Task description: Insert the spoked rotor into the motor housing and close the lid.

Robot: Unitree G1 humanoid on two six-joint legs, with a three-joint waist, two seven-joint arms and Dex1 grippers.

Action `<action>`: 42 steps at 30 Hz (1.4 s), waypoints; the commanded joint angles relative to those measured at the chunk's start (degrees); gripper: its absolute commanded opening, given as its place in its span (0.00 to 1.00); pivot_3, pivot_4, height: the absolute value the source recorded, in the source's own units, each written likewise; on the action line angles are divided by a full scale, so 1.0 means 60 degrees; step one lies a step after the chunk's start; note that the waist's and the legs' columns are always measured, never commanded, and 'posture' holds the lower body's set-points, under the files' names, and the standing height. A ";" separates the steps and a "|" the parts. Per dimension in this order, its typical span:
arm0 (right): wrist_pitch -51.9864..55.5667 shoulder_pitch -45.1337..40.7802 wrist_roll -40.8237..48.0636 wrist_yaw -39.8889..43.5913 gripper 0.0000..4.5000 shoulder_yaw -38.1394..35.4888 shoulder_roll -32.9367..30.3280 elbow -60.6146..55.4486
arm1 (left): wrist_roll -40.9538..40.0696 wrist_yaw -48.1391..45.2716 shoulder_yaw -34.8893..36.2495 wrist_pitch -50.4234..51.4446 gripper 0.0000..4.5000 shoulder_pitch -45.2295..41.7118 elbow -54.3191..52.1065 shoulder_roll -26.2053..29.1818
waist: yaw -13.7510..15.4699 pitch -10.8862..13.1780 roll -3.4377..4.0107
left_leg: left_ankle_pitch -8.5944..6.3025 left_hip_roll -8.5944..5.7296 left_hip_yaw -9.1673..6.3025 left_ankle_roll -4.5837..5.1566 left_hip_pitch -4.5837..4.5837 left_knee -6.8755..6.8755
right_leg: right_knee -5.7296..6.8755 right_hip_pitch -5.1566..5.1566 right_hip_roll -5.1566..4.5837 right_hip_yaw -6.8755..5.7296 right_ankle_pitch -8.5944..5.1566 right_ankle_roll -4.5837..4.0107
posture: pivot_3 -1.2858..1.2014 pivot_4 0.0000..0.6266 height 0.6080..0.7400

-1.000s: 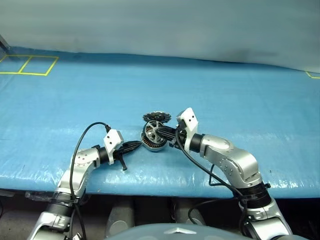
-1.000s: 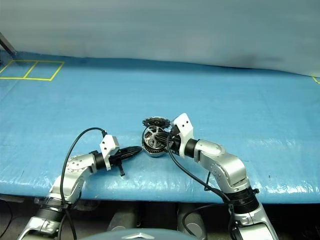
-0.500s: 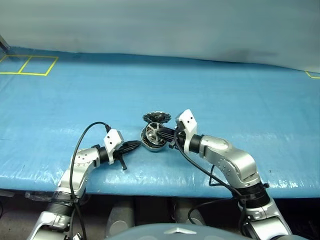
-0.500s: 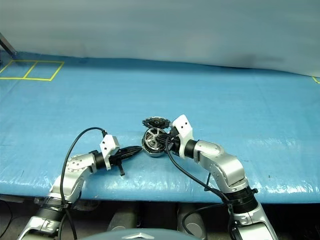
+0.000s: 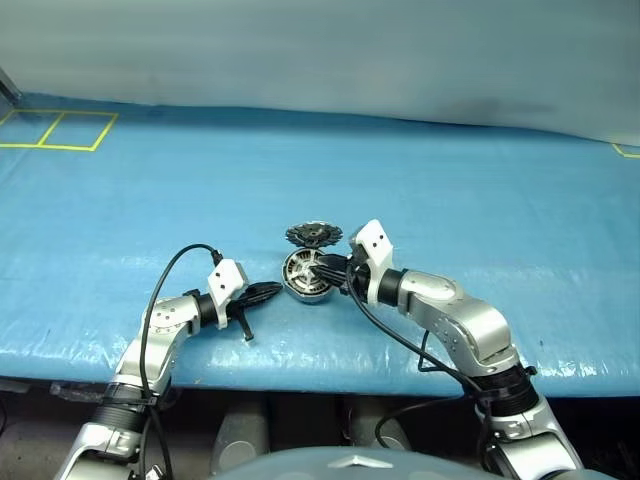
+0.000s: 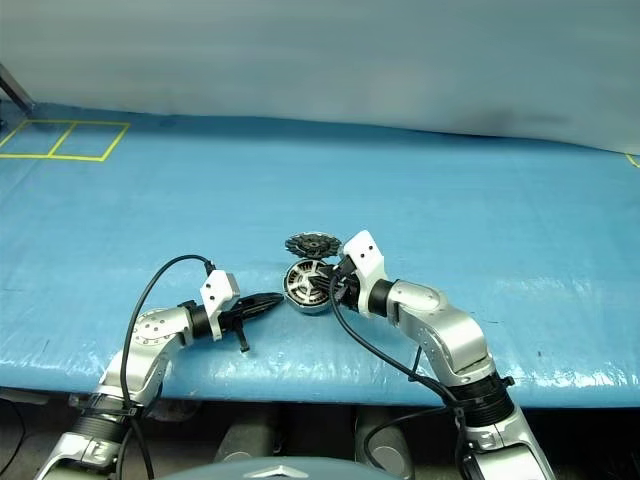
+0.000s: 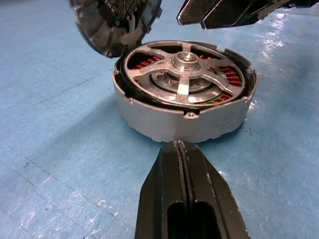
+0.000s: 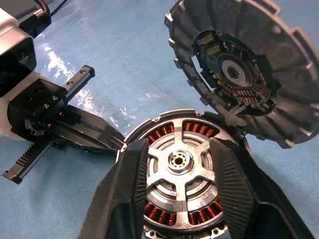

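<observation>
A: Start with what's closest. What is the left gripper (image 5: 268,292) doing?

B: Its two black fingers (image 7: 185,199) are pressed flat together with nothing between them. The tips sit just beside the motor housing's (image 7: 182,119) silver wall, at about its eight o'clock in the head view; whether they touch it I cannot tell.

A: And the housing itself?

B: It rests flat on the blue sheet (image 5: 420,180), roughly in the middle between the two arms. The spoked rotor (image 8: 180,172) lies seated inside it, silver hub at the centre, copper-red windings showing between the spokes.

A: The right gripper (image 8: 182,199)?

B: It comes in from the housing's three o'clock. Its fingers (image 8: 124,194) are spread apart, one over each side of the rotor's face, and the hub shows in the gap. I cannot tell whether the pads touch the rotor or the rim.

A: The lid (image 8: 249,64)?

B: Open, tilted up at the housing's twelve o'clock on the far side, joined at the rim. Its dark inner face with the toothed edge is turned toward the right gripper.
</observation>
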 commanded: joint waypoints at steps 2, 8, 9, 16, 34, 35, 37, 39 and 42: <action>-0.0187 -0.0094 0.0259 0.0104 0.58 -0.0306 0.0187 -0.0420 | -0.0014 0.0009 0.0033 -0.0172 0.00 -0.0063 -0.0049 -0.0029 | -0.0010 0.0000 0.0000 | 0.0000 0.0000 0.0000 0.0000 0.0000 0.0000 | 0.0001 0.0000 0.0001 0.0001 0.0000 0.0000 | 0.52 0.24 1.00; -0.0172 0.0000 0.0135 0.0049 0.58 -0.0248 0.0192 -0.0373 | -0.0010 0.0023 0.0047 -0.0192 0.00 -0.0047 -0.0056 -0.0042 | -0.0004 0.0000 0.0000 | 0.0000 0.0000 0.0001 0.0000 0.0000 0.0001 | 0.0000 0.0001 0.0000 0.0001 0.0000 0.0000 | 0.52 0.24 1.00; -0.0130 0.0048 0.0179 0.0013 0.58 -0.0339 0.0186 -0.0433 | -0.0020 0.0026 0.0057 -0.0185 0.00 -0.0038 -0.0074 -0.0040 | -0.0003 0.0000 0.0000 | 0.0000 0.0000 0.0001 0.0000 0.0000 0.0001 | 0.0001 0.0001 0.0000 0.0000 0.0000 0.0000 | 0.52 0.24 1.00; 0.0037 0.0530 0.0297 -0.0369 0.50 -0.1189 -0.0033 -0.0719 | -0.0036 0.0058 0.0101 -0.0227 0.00 0.0040 -0.0085 -0.0034 | 0.0003 0.0000 0.0000 | 0.0000 -0.0001 0.0001 0.0000 0.0000 0.0001 | 0.0000 0.0001 -0.0001 0.0001 0.0000 0.0000 | 0.52 0.24 1.00; -0.1403 -0.2628 -0.1151 -0.0885 0.01 -0.1566 0.0526 0.3313 | -0.0040 0.0108 0.0128 -0.0380 0.00 -0.0066 0.0096 -0.0233 | -0.0045 0.0001 0.0002 | 0.0003 0.0001 0.0007 0.0004 0.0007 0.0005 | 0.0005 0.0005 0.0007 0.0008 0.0006 0.0008 | 0.52 0.24 1.00; -0.1482 -0.2847 -0.1066 -0.0724 0.01 -0.1589 0.0681 0.3491 | -0.0038 0.0129 0.0141 -0.0388 0.00 -0.0044 0.0085 -0.0231 | -0.0041 0.0001 0.0001 | 0.0003 0.0001 0.0006 0.0004 0.0006 0.0004 | 0.0005 0.0006 0.0006 0.0008 0.0007 0.0008 | 0.52 0.24 1.00; -0.1449 -0.3278 -0.0804 -0.0274 0.01 -0.1547 0.0948 0.3679 | -0.0027 0.0189 0.0171 -0.0414 0.00 0.0007 0.0050 -0.0210 | -0.0012 0.0001 0.0002 | 0.0003 0.0000 0.0003 0.0004 0.0003 0.0000 | 0.0004 0.0006 0.0006 0.0007 0.0008 0.0007 | 0.52 0.24 1.00; -0.1318 -0.3493 -0.0614 0.0144 0.01 -0.1426 0.1080 0.3611 | -0.0034 0.0245 0.0206 -0.0428 0.00 0.0051 0.0013 -0.0175 | 0.0003 0.0001 0.0002 | 0.0003 -0.0001 -0.0002 0.0004 0.0000 -0.0006 | 0.0003 0.0005 0.0006 0.0005 0.0009 0.0009 | 0.52 0.24 1.00; -0.0918 -0.3365 -0.0349 0.0576 0.01 -0.1222 0.1122 0.3170 | -0.0085 0.0285 0.0266 -0.0416 0.00 0.0125 -0.0060 -0.0121 | 0.0004 0.0002 0.0003 | 0.0002 -0.0002 -0.0008 0.0004 -0.0001 -0.0012 | 0.0003 0.0005 0.0006 0.0002 0.0039 0.0026 | 0.52 0.24 1.00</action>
